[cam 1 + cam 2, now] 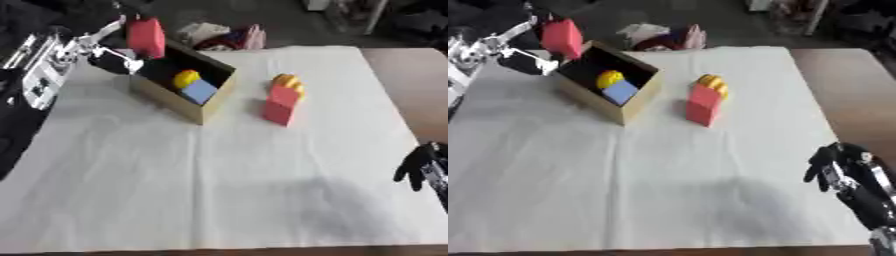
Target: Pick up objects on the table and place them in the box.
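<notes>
A red block [146, 37] hangs over the far left corner of the open cardboard box [208, 110], with my left hand [112, 56] shut on it from the left. Inside the box lie a yellow round piece [185, 78] and a light blue block [199, 91]. To the right of the box, a pink-red carton [281, 105] stands on the white cloth with a yellow piece [290, 82] behind it. My right hand [837, 169] rests at the table's right edge, fingers relaxed and holding nothing.
The white cloth [219, 190] covers most of the table; bare brown table [416, 85] shows on the right. Crumpled bags and pink items [223, 36] lie beyond the far edge. My left arm [39, 65] runs along the left side.
</notes>
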`<state>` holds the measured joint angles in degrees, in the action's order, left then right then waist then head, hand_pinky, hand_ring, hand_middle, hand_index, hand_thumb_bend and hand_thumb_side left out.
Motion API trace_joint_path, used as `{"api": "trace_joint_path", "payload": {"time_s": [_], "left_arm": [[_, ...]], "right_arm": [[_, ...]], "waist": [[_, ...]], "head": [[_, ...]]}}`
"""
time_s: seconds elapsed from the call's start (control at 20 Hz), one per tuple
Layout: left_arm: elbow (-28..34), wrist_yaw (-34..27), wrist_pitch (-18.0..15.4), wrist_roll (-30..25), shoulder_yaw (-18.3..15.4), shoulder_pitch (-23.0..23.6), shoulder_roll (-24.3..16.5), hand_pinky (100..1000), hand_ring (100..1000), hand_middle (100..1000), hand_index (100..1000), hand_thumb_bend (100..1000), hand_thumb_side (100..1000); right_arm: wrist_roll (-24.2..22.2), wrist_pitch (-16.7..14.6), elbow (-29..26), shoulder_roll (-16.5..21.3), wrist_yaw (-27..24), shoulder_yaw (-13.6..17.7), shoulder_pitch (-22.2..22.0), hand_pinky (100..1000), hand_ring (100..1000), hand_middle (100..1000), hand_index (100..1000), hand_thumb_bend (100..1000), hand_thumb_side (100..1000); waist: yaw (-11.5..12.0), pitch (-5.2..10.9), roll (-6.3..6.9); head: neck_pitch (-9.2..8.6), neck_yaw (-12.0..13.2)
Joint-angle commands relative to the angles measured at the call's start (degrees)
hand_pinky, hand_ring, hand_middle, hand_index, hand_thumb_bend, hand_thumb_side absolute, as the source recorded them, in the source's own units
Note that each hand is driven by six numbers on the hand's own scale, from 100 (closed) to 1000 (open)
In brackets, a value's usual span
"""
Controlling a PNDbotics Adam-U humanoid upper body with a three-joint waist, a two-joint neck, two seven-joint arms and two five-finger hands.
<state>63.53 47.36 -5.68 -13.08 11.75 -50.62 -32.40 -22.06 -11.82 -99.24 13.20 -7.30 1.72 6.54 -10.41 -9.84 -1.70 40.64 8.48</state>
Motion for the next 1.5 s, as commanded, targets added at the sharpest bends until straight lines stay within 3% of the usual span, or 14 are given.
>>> {"api": "trace_joint_path", "payload": {"time_s": [0.05,0.25,0.4,0.45,0.5,0.6,0.8,0.95,1.05,1.3,1.5], "left_arm": [[-4.1,-1.0,3.1,2.6,-2.1,-2.5,1.6,663,553,540,769,100,245],[-10.4,-4.5,6.9,6.5,-3.3,-3.4,4.0,687,595,580,812,100,245],[-15.0,-7.3,9.3,8.8,-3.5,-3.9,5.5,722,658,653,847,100,538],[-16.2,-8.2,9.6,9.2,-3.5,-4.1,5.8,726,666,662,851,100,560],[-17.2,-9.2,9.8,9.6,-3.3,-4.2,6.0,758,718,727,875,100,656],[-18.2,-11.1,10.6,10.9,-3.1,-4.3,6.2,781,754,764,889,100,781],[-17.7,-14.9,12.6,14.1,-1.7,-4.2,5.9,827,814,820,921,100,925],[-15.6,-16.7,14.0,16.8,-0.9,-4.0,5.3,824,812,821,920,100,985],[-13.7,-17.2,14.9,18.5,-0.2,-4.0,4.7,827,818,829,929,100,970],[-10.5,-15.3,16.5,21.0,1.4,-3.9,3.6,861,853,857,965,194,713],[-10.0,-12.5,16.6,20.7,1.7,-3.7,3.2,872,879,882,997,178,496]], "right_arm": [[-0.6,0.0,-0.5,0.1,-0.7,-0.2,0.9,404,234,243,510,100,470],[-0.8,0.1,-0.5,-0.2,-0.8,-0.3,1.2,404,233,243,511,100,472],[-0.9,0.1,-0.5,-0.3,-0.9,-0.3,1.3,404,232,243,510,100,472],[-0.9,0.0,-0.5,-0.3,-0.9,-0.3,1.3,404,232,243,510,100,472],[-1.0,0.0,-0.5,-0.3,-0.9,-0.3,1.3,404,232,242,510,100,472],[-1.0,0.0,-0.5,-0.3,-0.9,-0.3,1.3,404,231,241,509,100,472],[-1.0,0.0,-0.4,-0.2,-0.9,-0.3,1.3,404,228,236,507,100,471],[-1.0,-0.1,-0.4,-0.2,-0.8,-0.3,1.3,404,228,235,506,100,471],[-1.0,-0.1,-0.4,-0.1,-0.8,-0.2,1.3,404,227,235,505,100,470],[-1.1,-0.1,-0.4,0.0,-0.8,-0.2,1.3,404,226,231,501,100,473],[-1.1,-0.1,-0.5,0.0,-0.8,-0.2,1.3,404,226,229,501,100,472]], "waist": [[-0.4,0.58,-0.07],[-0.7,0.49,-0.22],[-0.7,0.52,-0.32],[-0.7,0.53,-0.34],[-0.7,0.53,-0.36],[-0.7,0.52,-0.42],[-0.7,0.45,-0.44],[-0.6,0.42,-0.38],[-0.5,0.42,-0.32],[-0.3,0.53,-0.27],[-0.2,0.55,-0.22]], "head": [[-1.45,0.8],[-1.73,1.2],[-1.87,1.2],[-1.88,1.2],[-1.87,1.3],[-1.85,1.3],[-1.75,1.3],[-1.68,1.3],[-1.55,1.3],[-1.55,1.2],[-1.74,1.1]]}}
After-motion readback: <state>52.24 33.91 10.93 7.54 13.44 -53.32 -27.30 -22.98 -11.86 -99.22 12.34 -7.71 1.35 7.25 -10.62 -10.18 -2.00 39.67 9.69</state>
